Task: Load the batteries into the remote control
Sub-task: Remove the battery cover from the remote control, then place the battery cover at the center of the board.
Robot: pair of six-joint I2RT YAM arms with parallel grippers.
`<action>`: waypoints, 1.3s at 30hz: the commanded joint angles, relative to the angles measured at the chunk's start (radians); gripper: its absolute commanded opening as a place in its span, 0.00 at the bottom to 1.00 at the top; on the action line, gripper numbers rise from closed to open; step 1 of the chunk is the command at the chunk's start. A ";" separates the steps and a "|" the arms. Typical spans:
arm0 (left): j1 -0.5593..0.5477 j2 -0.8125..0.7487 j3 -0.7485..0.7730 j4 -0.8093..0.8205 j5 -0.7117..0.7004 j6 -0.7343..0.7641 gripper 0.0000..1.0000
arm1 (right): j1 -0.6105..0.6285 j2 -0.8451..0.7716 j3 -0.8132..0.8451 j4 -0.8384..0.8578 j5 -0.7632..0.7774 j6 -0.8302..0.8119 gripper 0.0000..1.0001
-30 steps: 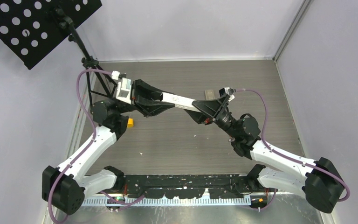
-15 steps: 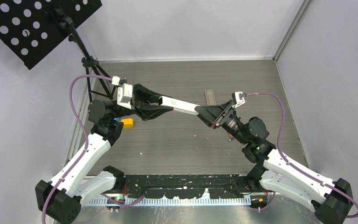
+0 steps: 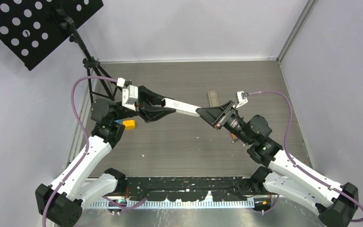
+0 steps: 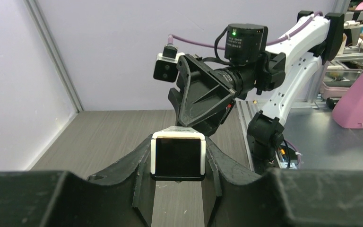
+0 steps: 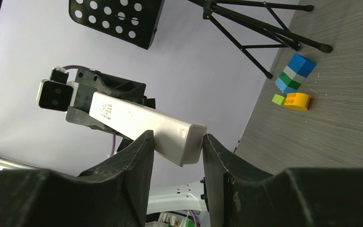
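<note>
A long white remote [image 3: 182, 107] hangs in mid-air between both arms. My left gripper [image 3: 163, 106] is shut on its left end; in the left wrist view the remote's dark end face [image 4: 177, 158] sits clamped between my jaws. My right gripper [image 3: 203, 112] is closing on the remote's right end; in the right wrist view the white remote [image 5: 142, 123] runs away from my fingers [image 5: 144, 146]. No batteries show in any view.
A grey flat rectangular piece [image 3: 213, 98] lies on the table behind the right gripper. Toy blocks lie at the left: an orange one [image 3: 129, 124], also [image 5: 298, 100], and a blue-white-green stack [image 5: 295, 73]. A black tripod stand [image 3: 92, 71] stands at the back left.
Both arms have shifted a little with the remote held in the left one; the right arm's wrist and elbow swung to the right. The remote stays gripped at its left end; the right gripper, open before, is closing on its right end.
</note>
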 commanded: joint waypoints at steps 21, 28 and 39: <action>0.003 -0.092 0.054 -0.460 -0.088 0.318 0.00 | 0.002 -0.039 0.151 -0.224 0.054 -0.186 0.00; 0.002 -0.175 -0.029 -0.707 -0.313 0.235 0.00 | 0.002 -0.078 0.142 -0.410 0.292 -0.169 0.00; 0.002 -0.426 -0.172 -0.748 -0.319 0.099 0.00 | 0.002 0.176 0.038 -0.482 0.458 -0.054 0.00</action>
